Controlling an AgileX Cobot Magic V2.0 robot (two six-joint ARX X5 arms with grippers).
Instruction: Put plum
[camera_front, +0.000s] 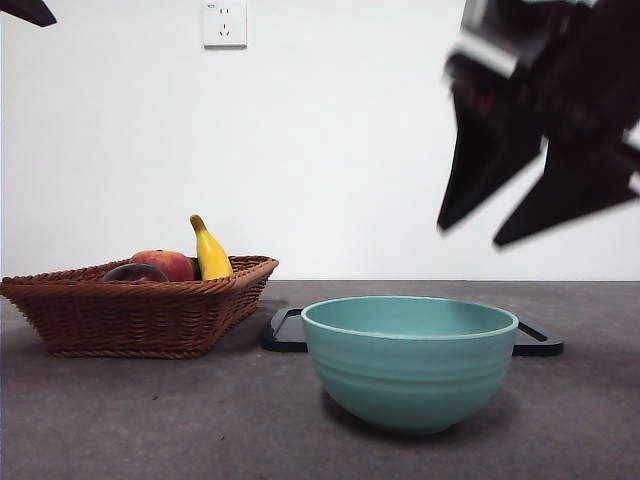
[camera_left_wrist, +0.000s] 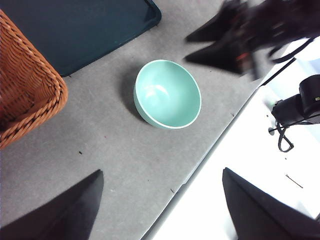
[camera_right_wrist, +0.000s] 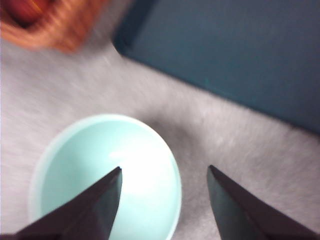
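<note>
Plum (camera_front: 134, 272) has been put in the basket (camera_front: 140, 315) left of the bowl (camera_front: 410, 365); right end effector (camera_front: 505, 225) open and empty above the bowl.

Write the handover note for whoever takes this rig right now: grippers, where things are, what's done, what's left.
Right gripper: open, empty, in the air above the teal bowl, blurred by motion.
Left gripper: open, empty, waiting high over the table's edge.
Plum: in the wicker basket, beside the red fruit and the banana.
Bowl: nothing in it; it stands in front of a dark tray.
Done: the plum has been put in the basket and released.
Left: only to draw the right gripper back.
</note>
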